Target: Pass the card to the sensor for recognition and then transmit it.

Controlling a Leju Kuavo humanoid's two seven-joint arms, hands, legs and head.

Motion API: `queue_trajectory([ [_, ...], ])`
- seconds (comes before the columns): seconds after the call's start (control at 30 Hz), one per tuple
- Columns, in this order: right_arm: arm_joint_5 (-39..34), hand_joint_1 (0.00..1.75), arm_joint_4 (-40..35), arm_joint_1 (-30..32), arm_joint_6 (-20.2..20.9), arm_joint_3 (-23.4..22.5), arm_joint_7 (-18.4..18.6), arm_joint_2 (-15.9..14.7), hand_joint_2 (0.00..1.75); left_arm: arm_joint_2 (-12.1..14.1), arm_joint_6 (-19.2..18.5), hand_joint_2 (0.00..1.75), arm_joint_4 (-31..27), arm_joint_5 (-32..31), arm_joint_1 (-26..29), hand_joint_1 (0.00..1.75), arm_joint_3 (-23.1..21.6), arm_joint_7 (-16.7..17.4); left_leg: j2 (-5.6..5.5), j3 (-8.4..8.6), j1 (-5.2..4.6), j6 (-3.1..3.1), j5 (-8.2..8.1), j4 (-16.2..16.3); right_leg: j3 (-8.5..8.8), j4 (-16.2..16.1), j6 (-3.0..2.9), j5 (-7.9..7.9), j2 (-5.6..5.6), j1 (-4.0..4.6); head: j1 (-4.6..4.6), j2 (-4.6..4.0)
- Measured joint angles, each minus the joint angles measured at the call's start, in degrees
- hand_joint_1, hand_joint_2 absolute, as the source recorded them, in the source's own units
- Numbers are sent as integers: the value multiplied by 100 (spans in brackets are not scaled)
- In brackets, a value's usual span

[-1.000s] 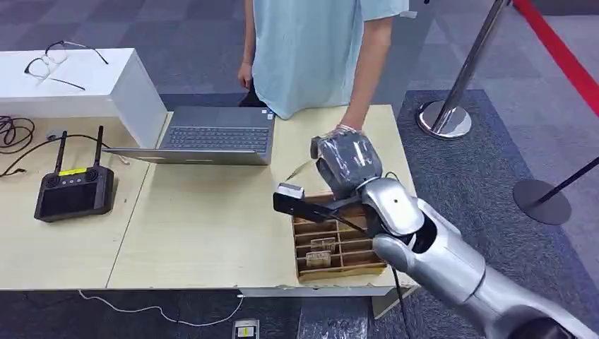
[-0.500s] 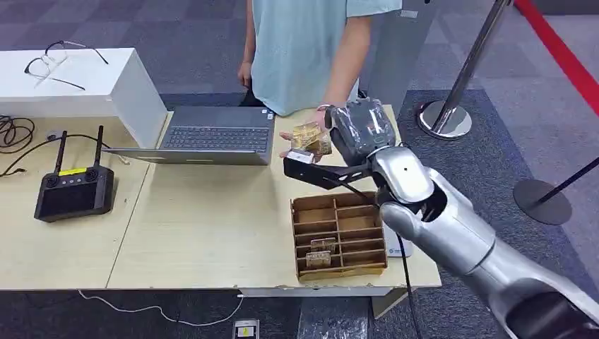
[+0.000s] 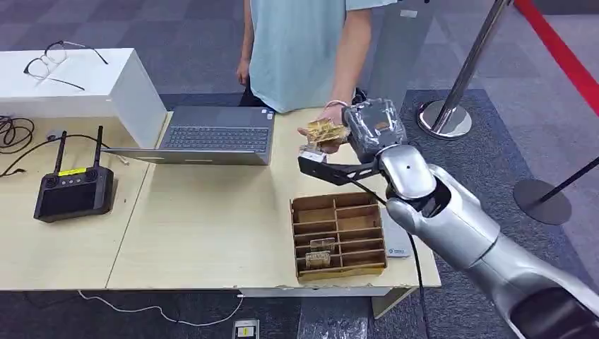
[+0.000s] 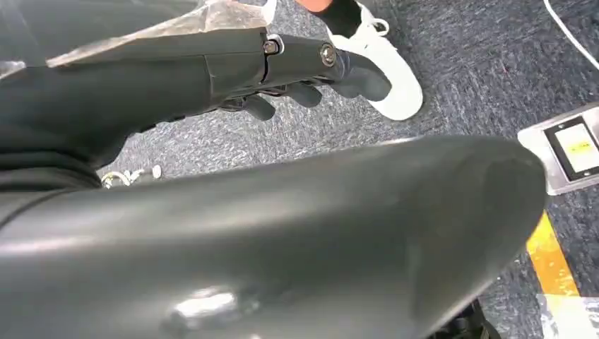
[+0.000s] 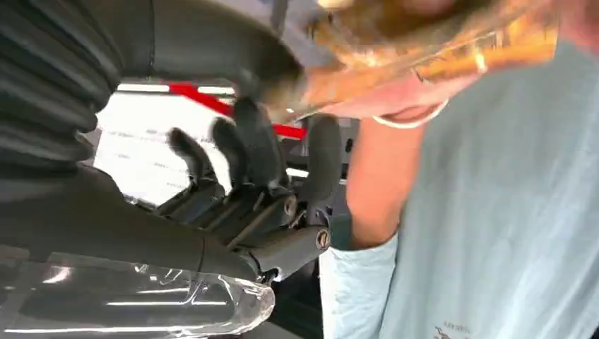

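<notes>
The card (image 3: pixel 324 130) (tan, patterned) sits in person's hand (image 3: pixel 329 117), beside right hand.

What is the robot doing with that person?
The robot's right hand is stretched over the table, open beside a brownish card held by a person in a light blue shirt. A cardboard box with a few more cards sits below the arm. The left hand hangs down by the floor, holding nothing.
</notes>
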Motion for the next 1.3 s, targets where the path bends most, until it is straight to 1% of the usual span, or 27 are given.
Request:
queue_trajectory([
  [0.23,279,0,127,22,15,66,0,-42,175,-7,-2,0,0,-42,0,0,-11,22,0,-1,0,0,0,0,-1,0,0,0,0,0,2,0],
  [0.57,408,0,157,21,140,100,-22,-52,175,-13,0,0,0,-35,0,0,-15,-15,0,-1,0,0,0,0,-2,0,0,0,0,0,2,0],
  [0.73,636,0,-5,36,532,98,-4,-155,175,-35,0,0,0,31,3,0,-15,-18,0,0,0,0,0,1,-3,0,0,0,0,-1,0,0],
  [0.83,725,0,-230,47,881,74,33,-304,175,-42,-33,0,0,48,9,0,-15,9,-1,0,0,0,0,2,-4,0,0,0,0,-2,2,0],
  [1.0,798,0,-765,128,1318,-78,124,-703,175,-79,-68,0,0,90,20,0,-15,29,-1,0,-1,0,-1,5,-4,-2,0,0,0,-3,2,0],
  [1.13,819,0,-1318,305,1403,-262,225,-1028,175,-114,-33,0,0,127,28,0,-15,9,0,-1,-1,0,-1,5,-4,-2,0,0,1,-4,2,0],
  [1.23,935,0,-1679,460,1421,-400,310,-1246,175,-142,44,0,0,181,28,0,-9,-96,-2,1,-1,0,-1,6,-3,-3,0,0,0,-4,2,0],
  [1.3,1014,0,-1986,602,1512,-492,358,-1418,175,-159,50,0,0,195,33,0,-4,-149,-3,-1,-1,1,-1,6,-3,-3,0,0,0,-4,2,0],
])
